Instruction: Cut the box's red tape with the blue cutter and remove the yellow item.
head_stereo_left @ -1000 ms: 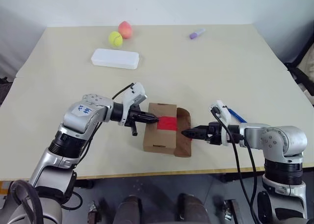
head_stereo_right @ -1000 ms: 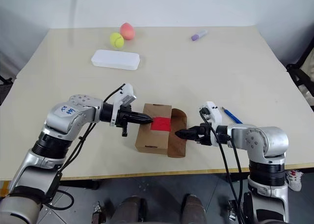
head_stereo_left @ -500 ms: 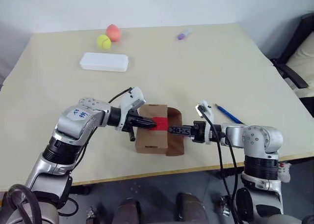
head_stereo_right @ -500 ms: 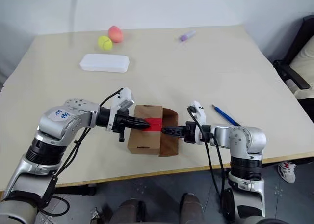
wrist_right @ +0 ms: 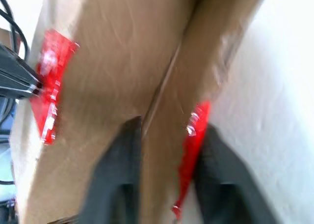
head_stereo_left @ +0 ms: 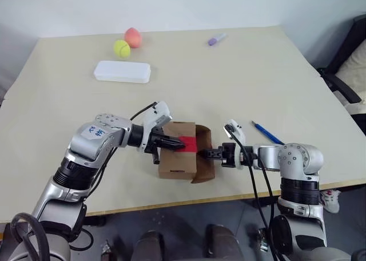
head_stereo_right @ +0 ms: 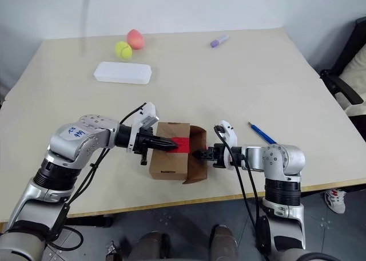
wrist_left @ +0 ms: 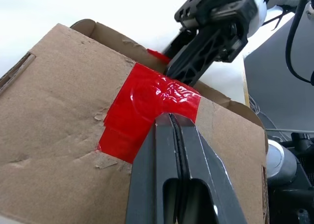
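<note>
Now, flap and right gripper: the right gripper (head_stereo_right: 201,155) meets the box (head_stereo_right: 169,147) from the robot's right; in the right wrist view its two fingers (wrist_right: 117,172) straddle the raised flap's edge, one on each face, closing on the cardboard
Left gripper: the left gripper (head_stereo_left: 180,145) comes in from the opposite side, fingers pressed together with nothing between them, tips resting on the red tape (wrist_left: 147,108) atop the box
Tape state: the strip looks parted (one piece lies on the lid, a smaller red scrap clings to the flap by the right fingers)
Long axis: the box runs roughly away from the robot, and the flap hinges along its right side
Blue cutter: the blue cutter (head_stereo_left: 267,133) lies on the table (head_stereo_left: 229,78) just beyond the right arm, touched by neither gripper
Yellow item: no sign of it; I judge it is inside the box
Room to move: bare table lies right of the flap, so it can swing outward; the near table edge is close
</note>
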Motion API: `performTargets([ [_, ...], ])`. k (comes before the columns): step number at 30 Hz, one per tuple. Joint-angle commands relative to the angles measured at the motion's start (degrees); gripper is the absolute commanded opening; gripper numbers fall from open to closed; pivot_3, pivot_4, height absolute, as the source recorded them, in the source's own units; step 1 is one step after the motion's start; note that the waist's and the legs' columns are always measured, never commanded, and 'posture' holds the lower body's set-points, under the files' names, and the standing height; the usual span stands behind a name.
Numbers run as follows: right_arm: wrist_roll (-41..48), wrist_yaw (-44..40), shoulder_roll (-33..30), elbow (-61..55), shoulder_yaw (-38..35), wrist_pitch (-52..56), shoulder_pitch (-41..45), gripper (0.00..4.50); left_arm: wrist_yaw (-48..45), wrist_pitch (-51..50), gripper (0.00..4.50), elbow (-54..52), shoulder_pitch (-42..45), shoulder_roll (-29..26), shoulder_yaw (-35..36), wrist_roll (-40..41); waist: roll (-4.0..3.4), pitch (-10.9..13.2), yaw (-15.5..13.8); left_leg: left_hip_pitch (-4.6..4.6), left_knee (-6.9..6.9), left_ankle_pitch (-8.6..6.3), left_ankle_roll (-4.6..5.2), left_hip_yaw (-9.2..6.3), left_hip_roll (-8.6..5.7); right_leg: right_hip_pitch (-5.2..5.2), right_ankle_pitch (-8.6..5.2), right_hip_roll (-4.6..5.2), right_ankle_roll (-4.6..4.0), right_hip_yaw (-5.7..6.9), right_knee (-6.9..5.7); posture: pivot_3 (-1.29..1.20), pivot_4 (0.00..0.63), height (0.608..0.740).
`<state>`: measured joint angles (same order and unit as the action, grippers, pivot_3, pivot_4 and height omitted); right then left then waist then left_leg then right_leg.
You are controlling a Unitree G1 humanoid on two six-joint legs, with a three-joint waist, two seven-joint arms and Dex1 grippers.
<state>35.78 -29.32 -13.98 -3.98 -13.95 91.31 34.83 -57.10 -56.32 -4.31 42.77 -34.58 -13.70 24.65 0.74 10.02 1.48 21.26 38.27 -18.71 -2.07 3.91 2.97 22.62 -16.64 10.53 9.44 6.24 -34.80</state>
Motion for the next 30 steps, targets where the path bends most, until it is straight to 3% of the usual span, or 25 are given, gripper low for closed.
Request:
performTargets([
  [1,1.35,1.37,-0.82,-2.16,-1.40,1.16,1.44,0.03,0.80,0.23,0.00,1.69,0.10,-0.09,-1.14,-1.41,0.00,0.00,-0.01,0.00,0.00,0.00,0.00,0.00,0.00,0.00,0.00,0.00,0.00,0.00,0.00,0.00,0.150,0.740],
  [7,8.61,8.93,-3.49,-8.28,-1.10,1.19,2.79,0.03,1.34,2.31,0.00,2.93,0.02,0.85,-0.57,-1.52,-0.05,0.03,-0.17,0.05,0.00,0.00,0.00,0.00,-0.01,0.01,0.00,0.00,0.00,0.00,0.04,0.00,0.150,0.740],
  [17,30.69,29.17,-10.63,-9.14,-0.84,1.19,12.12,0.03,3.42,5.84,0.00,5.23,0.51,4.52,2.06,-1.48,-0.07,0.07,-0.26,0.13,-0.05,0.00,0.00,0.01,-0.01,0.09,0.00,0.01,0.01,0.02,0.13,0.00,0.150,0.740],
  [30,59.52,51.22,-23.41,-6.47,7.99,-1.71,20.11,0.03,6.55,8.74,0.00,6.82,0.69,7.58,5.04,-1.60,-0.04,0.09,-1.55,0.32,-0.03,-0.02,0.04,0.03,-0.01,0.12,0.01,0.01,0.02,0.07,0.41,0.00,0.150,0.740],
])
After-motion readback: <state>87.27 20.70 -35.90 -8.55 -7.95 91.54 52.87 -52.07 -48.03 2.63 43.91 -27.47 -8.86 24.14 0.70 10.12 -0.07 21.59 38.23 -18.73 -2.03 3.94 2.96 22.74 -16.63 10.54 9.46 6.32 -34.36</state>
